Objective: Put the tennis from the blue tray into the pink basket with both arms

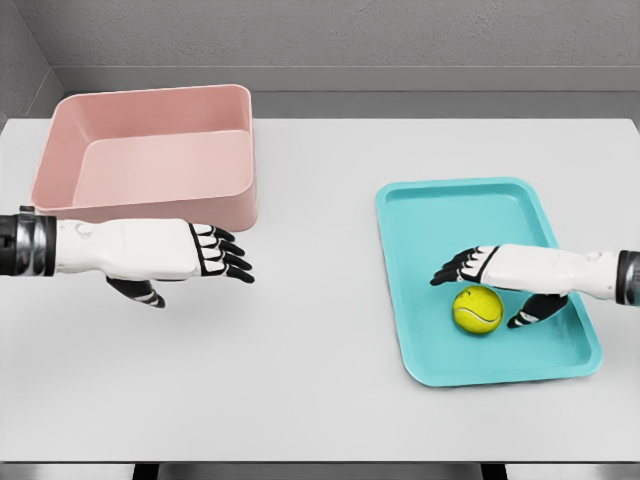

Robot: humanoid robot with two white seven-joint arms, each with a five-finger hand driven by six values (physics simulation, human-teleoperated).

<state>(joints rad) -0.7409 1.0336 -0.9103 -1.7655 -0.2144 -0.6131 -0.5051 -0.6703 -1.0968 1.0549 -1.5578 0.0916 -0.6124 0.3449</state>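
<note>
A yellow tennis ball (pixel 478 309) lies on the blue tray (pixel 450 210) at the right, toward its near end. My right hand (pixel 482 285) hovers over the ball with fingers spread, the fingertips (pixel 445 274) just above and left of it and the thumb to its right; nothing is grasped. The pink basket (pixel 150 205) stands at the back left with nothing in it. My left hand (pixel 205 262) is held flat in front of the basket's near wall, fingers extended to the right, holding nothing.
The white table (pixel 310 330) spans the view, with its front edge near the bottom. A grey wall runs behind the table's far edge.
</note>
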